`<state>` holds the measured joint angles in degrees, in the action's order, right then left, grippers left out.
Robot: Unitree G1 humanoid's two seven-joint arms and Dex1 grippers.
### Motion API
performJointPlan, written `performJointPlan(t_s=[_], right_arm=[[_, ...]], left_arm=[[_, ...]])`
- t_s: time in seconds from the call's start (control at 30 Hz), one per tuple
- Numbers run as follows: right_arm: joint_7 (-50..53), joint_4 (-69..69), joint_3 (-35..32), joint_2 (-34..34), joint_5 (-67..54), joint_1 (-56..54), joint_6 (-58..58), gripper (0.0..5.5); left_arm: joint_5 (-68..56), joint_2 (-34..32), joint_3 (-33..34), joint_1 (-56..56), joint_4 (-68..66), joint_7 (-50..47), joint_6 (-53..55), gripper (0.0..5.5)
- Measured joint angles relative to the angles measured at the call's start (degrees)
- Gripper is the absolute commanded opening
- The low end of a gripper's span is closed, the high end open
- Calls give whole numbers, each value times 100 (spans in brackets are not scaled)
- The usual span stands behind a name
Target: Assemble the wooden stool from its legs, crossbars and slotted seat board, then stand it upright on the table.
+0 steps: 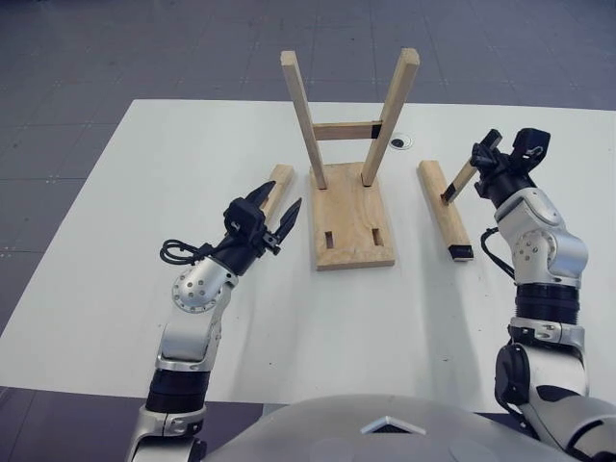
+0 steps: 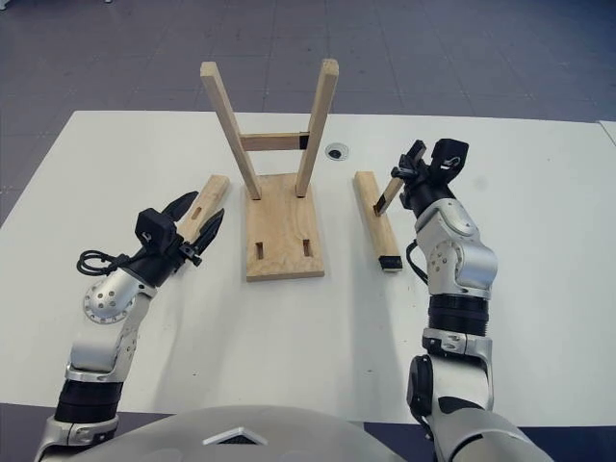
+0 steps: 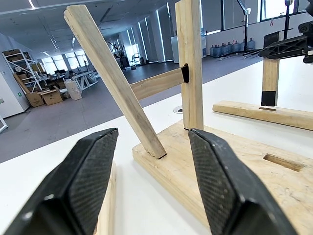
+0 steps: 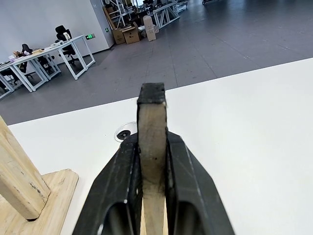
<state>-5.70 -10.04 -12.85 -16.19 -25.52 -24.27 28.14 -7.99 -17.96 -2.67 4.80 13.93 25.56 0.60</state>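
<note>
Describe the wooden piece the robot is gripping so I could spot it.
Find the seat board lying flat mid-table, two legs standing in it. Right of it lies a loose leg; the short crossbar slants up from that leg, pinched in the right gripper. No other loose piece is raised.

Nothing written could be read anywhere in the room, neither word nor number. The one thing of that kind was a small green sign [image 4: 89, 36] lit up on the far white wall [image 4: 44, 19], off at about eleven o'clock as the robot faced. Its marks were too small to make out.
</note>
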Motion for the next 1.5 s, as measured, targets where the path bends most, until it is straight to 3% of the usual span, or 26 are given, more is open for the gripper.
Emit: performJointPlan(t_s=[0.3, 0.93, 1.5], right_arm=[[-238, -290, 120, 55, 345, -128, -238, 41], [-367, 1428, 57, 165, 278, 720, 380, 41], [-676, 534, 270, 169, 526, 373, 12, 41]], left_arm=[[-1, 39, -40, 9, 44, 0, 56, 267], [1, 64, -87, 134, 165, 3, 112, 267], [-2, 67, -152, 144, 165, 9, 113, 267]])
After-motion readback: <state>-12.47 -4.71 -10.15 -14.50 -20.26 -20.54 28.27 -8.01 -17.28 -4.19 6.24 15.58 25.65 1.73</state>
